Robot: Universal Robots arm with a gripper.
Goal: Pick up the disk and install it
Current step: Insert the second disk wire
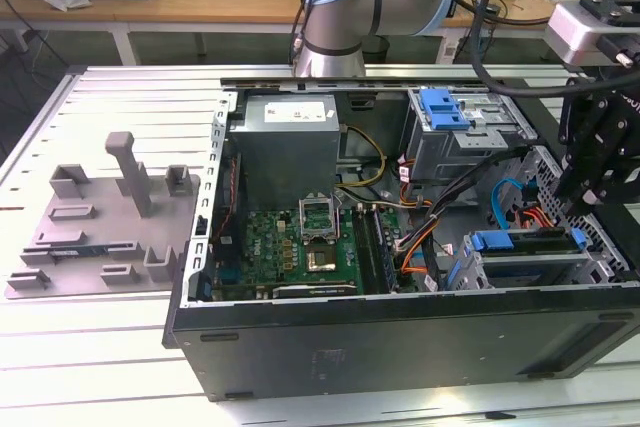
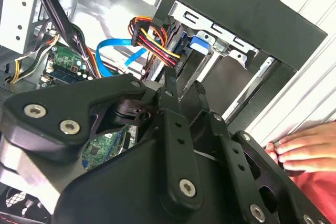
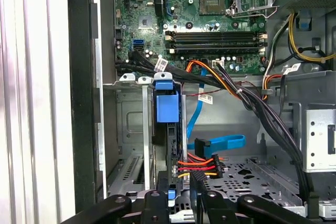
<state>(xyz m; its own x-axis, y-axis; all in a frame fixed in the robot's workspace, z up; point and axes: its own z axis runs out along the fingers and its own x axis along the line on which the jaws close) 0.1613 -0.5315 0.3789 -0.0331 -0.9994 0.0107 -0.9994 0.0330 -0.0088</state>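
**A:** Looking right by us first, what do we have?

**B:** We have the gripper (image 3: 177,200), low at the near end of the disk (image 3: 168,109). We cannot tell if it is squeezing the disk or loose around it. A person's hand (image 2: 300,148) rests close by, just outside the computer case (image 1: 400,342).

**A:** So where is the disk?

**B:** It stands on its thin edge inside the grey drive cage (image 3: 131,124), in one of the slots. We see its blue rail running along it, away from us. In the exterior view the disk (image 1: 528,243) sits in the cage near the exterior view's right, with the gripper (image 1: 585,192) just above it.

**A:** Then the picking up is done?

**B:** We think so. The disk is off the table and down in its slot, so most of the job looks done. We cannot tell if it is pushed all the way home.

**A:** And past the disk?

**B:** A flat blue cable (image 3: 223,142) and a red-and-yellow power plug (image 3: 202,167) lie just beside it. To us they look loose and not joined to the disk, but we are not sure. Farther off is the green board (image 3: 210,24).
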